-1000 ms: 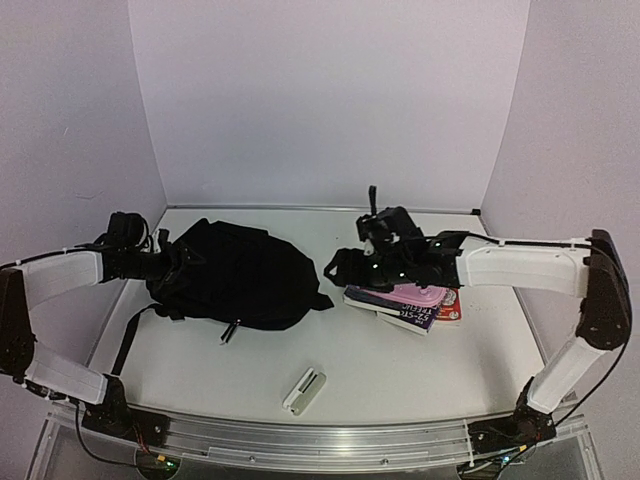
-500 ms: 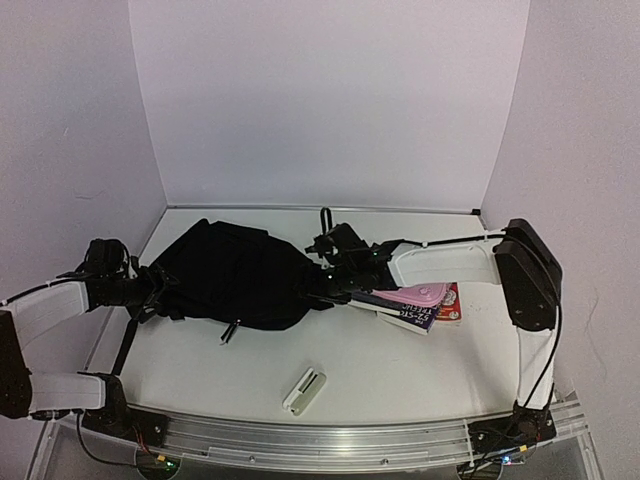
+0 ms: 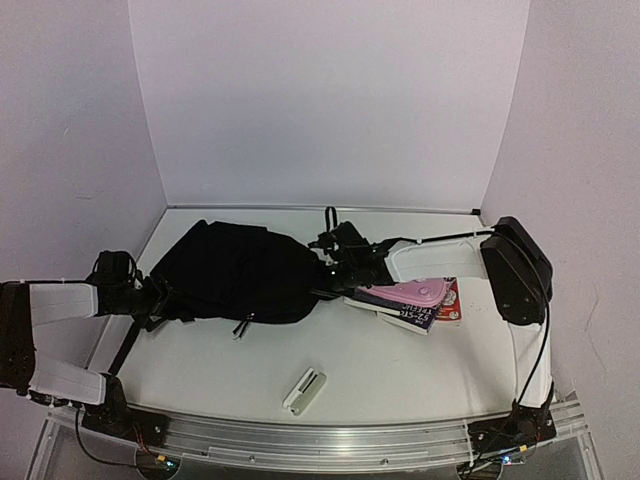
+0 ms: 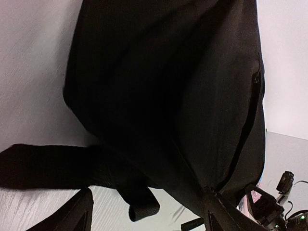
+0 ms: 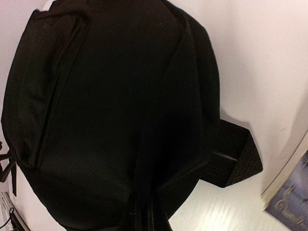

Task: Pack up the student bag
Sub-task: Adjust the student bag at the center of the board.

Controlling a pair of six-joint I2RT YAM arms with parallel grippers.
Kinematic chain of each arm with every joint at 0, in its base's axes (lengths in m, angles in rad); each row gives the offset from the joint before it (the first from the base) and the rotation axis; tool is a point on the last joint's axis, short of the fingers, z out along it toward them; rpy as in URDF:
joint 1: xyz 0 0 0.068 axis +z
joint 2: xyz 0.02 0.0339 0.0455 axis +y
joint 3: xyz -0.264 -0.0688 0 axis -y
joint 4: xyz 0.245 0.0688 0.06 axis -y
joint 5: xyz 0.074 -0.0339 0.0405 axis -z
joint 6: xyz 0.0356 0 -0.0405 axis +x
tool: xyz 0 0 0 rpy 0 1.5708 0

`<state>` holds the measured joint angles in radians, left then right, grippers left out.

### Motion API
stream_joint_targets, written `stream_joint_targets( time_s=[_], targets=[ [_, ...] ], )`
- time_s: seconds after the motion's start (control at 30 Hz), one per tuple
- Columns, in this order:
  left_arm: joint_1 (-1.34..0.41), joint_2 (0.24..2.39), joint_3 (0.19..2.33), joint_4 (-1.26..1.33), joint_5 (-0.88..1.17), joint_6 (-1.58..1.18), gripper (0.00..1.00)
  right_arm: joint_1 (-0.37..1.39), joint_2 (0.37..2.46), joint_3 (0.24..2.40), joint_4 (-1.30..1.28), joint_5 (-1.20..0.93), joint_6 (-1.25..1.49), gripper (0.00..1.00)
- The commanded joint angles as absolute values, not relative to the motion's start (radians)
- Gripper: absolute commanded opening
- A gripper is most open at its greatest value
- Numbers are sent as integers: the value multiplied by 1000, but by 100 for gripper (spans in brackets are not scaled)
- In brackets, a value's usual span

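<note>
The student bag (image 3: 235,272), a big black backpack, lies on its side left of the table's middle. It fills the left wrist view (image 4: 163,86) and the right wrist view (image 5: 110,106). My left gripper (image 3: 158,297) is at the bag's left end, open, its fingers (image 4: 79,211) spread either side of a black strap end (image 4: 142,207). My right gripper (image 3: 328,272) is at the bag's right end. Seen from the right wrist, this gripper (image 5: 144,219) is shut on a pinched fold of the bag's fabric beside a webbing loop (image 5: 236,156).
A stack of books (image 3: 415,300) with a pink cover on top lies just right of the bag, its corner (image 5: 288,202) close to my right gripper. A small white case (image 3: 304,390) rests near the front edge. One bag strap (image 3: 125,345) trails toward the front left.
My right gripper swung left from over the books to the bag's right end and closed on its fabric. The left arm drew back to the left, and the bag stretched out a little.
</note>
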<state>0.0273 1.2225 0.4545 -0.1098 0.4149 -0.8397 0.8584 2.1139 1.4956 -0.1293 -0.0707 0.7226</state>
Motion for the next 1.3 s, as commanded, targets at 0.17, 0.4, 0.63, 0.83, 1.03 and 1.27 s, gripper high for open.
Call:
stream_joint_targets(
  time_s=[0.17, 0.4, 0.63, 0.83, 1.03, 1.27],
  targets=[
    [32, 1265, 442, 104, 440, -899, 80, 752, 2022, 1492, -138, -23, 591, 31],
    [32, 1358, 445, 199, 482, -920, 72, 788, 1871, 1404, -145, -37, 568, 59],
    [32, 1454, 447, 292, 526, -944, 41, 908, 1821, 1318, -110, -77, 649, 48],
    [32, 1480, 435, 330, 553, -960, 5, 988, 1900, 1243, 142, -144, 766, 44],
    [33, 1434, 422, 310, 551, -959, 0, 1005, 1980, 1244, 211, -90, 739, 39],
    [32, 1400, 422, 274, 545, -949, 0, 1005, 2072, 1283, 222, -91, 717, 35]
  ],
)
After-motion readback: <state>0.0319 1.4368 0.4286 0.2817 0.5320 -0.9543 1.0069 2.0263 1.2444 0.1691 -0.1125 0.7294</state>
